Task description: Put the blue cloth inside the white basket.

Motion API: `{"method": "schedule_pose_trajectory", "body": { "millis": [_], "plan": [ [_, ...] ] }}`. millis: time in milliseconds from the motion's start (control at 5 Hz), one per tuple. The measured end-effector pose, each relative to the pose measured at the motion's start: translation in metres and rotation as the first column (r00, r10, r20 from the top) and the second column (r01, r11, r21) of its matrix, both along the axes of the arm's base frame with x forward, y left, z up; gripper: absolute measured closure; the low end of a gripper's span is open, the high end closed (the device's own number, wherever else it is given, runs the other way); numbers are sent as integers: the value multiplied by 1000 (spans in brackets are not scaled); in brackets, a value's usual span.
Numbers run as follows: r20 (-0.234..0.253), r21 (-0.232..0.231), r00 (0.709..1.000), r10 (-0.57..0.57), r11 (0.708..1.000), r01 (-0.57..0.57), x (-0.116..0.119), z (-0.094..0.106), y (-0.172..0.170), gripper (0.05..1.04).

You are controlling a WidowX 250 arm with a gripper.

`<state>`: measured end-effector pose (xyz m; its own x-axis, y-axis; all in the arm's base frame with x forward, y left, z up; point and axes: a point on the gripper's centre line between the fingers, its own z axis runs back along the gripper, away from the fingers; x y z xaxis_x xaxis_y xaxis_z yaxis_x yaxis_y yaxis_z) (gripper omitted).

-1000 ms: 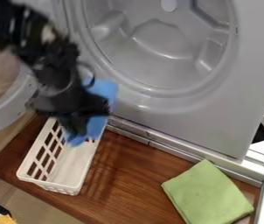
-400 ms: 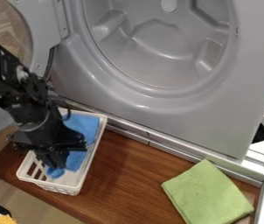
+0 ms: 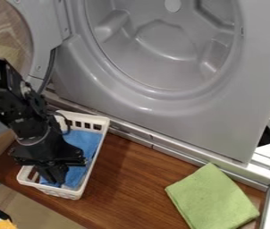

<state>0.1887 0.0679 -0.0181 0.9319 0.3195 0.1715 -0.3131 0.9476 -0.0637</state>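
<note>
Hiding part of the blue cloth [image 3: 85, 142]: claw [image 3: 55, 174] | grip: can't tell | white basket [image 3: 72, 194]: partly covered

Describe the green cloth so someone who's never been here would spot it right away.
Find the big grey front-loading machine with its round door open, then look at the brown wooden board below it. Near the board's right end lies a folded green cloth, outside the white basket, unlike the blue cloth inside.
</note>
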Motion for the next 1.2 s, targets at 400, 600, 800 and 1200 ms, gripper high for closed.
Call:
{"method": "schedule_pose_trajectory", "body": {
  "millis": [400, 600, 800, 1200],
  "plan": [
    [-63, 1, 998, 18, 1000, -18, 5, -17, 5, 775],
    [-79, 8, 997, 14, 1000, -13, 6, -16, 0, 477],
    [-86, 16, 996, 8, 1000, -7, 6, -16, -1, 177],
    [-76, 47, 997, -10, 999, 14, 13, 3, -6, 81]
  ]
}}
